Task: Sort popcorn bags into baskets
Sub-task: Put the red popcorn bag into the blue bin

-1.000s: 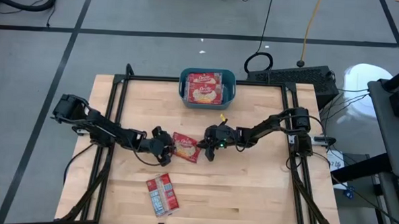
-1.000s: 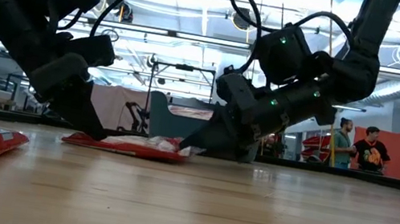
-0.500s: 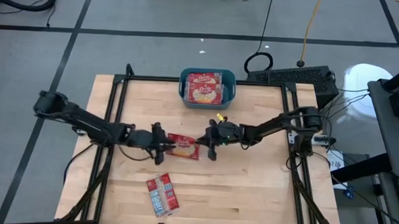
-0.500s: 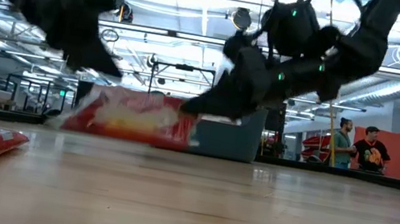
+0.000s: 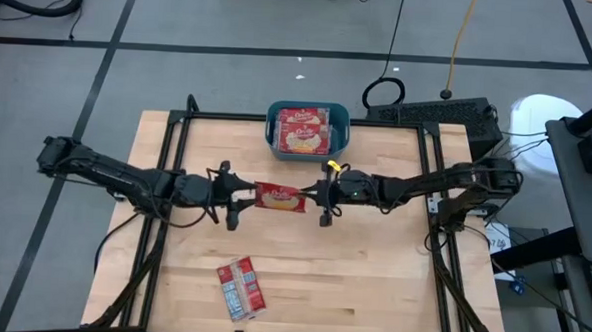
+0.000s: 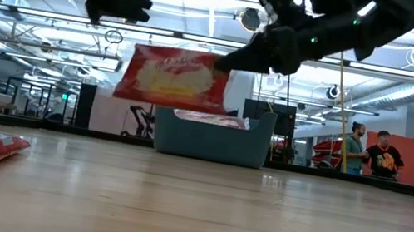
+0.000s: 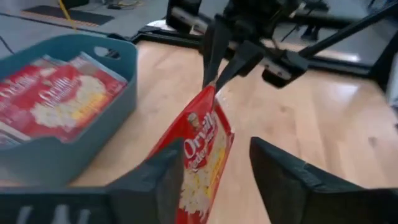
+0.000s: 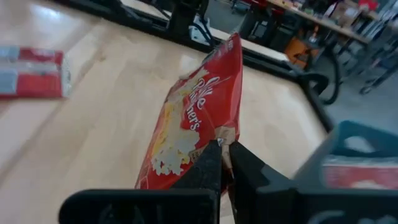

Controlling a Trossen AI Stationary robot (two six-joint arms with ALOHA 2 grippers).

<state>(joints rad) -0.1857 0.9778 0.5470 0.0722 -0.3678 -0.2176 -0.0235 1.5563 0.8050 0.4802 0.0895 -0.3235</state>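
- High view: a flat rectangular red popcorn packet with a cream-yellow oval label (image 5: pixel 279 196) hangs above the middle of the pale wooden plank tabletop (image 5: pixel 371 279), stretched between the two dark arms.
- Right gripper (image 5: pixel 308 194) has its slim black fingers pinched tight on the packet's crimped end seam; right wrist view shows the two tips (image 8: pixel 219 163) pressed together on the glossy film.
- Left gripper (image 5: pixel 243 195) sits at the packet's opposite end, fingers parted; in the left wrist view the blunt dark fingers (image 7: pixel 283 177) stand either side of the bag without visibly pressing it.
- Low view: the packet (image 6: pixel 173 77) is clear of the wood, tilted a little, label side facing the camera, in front of the tub.
- Teal-blue plastic tub with rounded corners and low smooth walls (image 5: pixel 342 124) sits at the table's far edge, centre; it holds red packets lying flat, label up (image 5: pixel 305 129).
- Another packet, showing a red, white and bluish back (image 5: pixel 241 288), lies flat near the table's near edge, well apart from both grippers.
- Black metal frame rails (image 5: pixel 173 151) run along the table's sides.
- Two people (image 6: pixel 370 151) stand in the room beyond the table.
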